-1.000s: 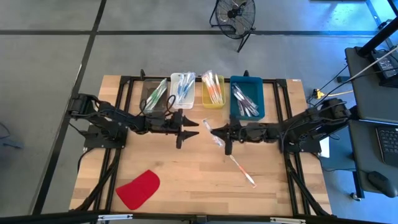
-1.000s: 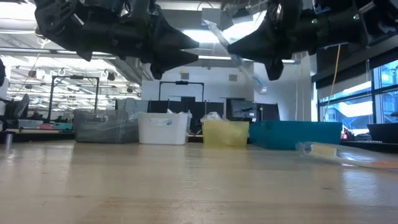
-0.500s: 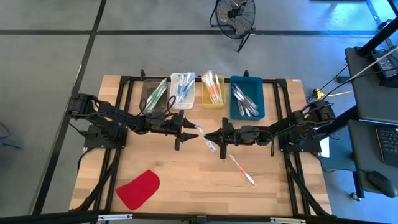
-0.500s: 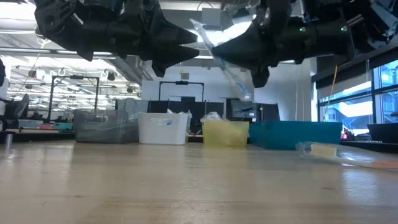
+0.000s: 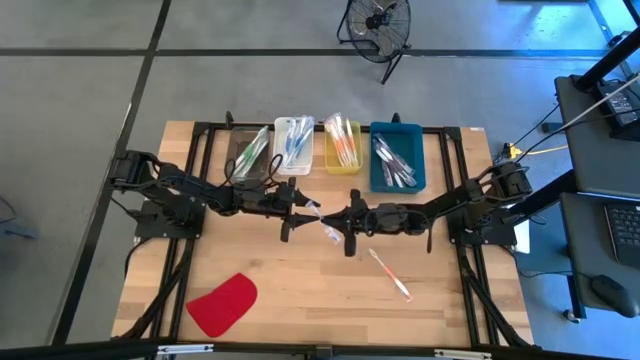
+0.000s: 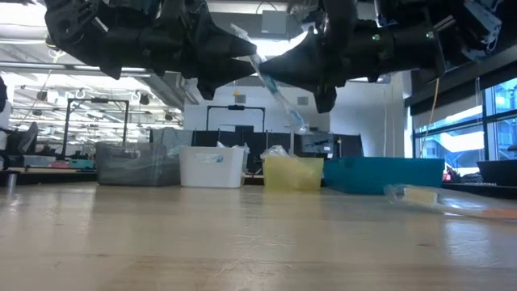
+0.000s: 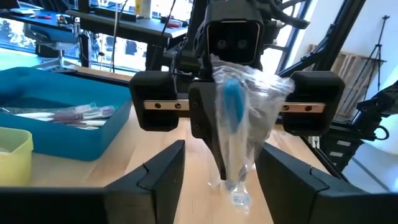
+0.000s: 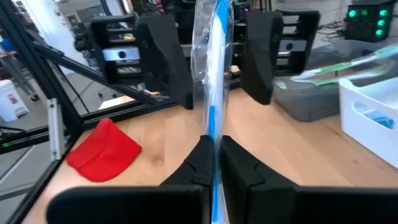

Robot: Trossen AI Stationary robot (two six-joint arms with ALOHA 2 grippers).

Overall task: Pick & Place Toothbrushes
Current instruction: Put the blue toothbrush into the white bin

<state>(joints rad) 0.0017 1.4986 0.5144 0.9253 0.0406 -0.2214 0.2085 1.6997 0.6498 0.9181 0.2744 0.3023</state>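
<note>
My desk (image 5: pixel 300 290) is pale wood on a grey floor, with a fan (image 5: pixel 377 22) behind it. At its far edge stand four bins: grey (image 5: pixel 243 168), white (image 5: pixel 285 167), yellow (image 5: pixel 341 166) and blue (image 5: pixel 398 187), each with toothbrushes (image 5: pixel 295 140). A red piece (image 5: pixel 222 304) and one loose brush (image 5: pixel 388 275) lie nearer. My right gripper (image 5: pixel 337 222) is clamped on a wrapped blue brush (image 5: pixel 323 222), held above mid-desk. My left gripper (image 5: pixel 306 207) faces it, fingers (image 7: pixel 163 168) apart either side of the brush's end.
</note>
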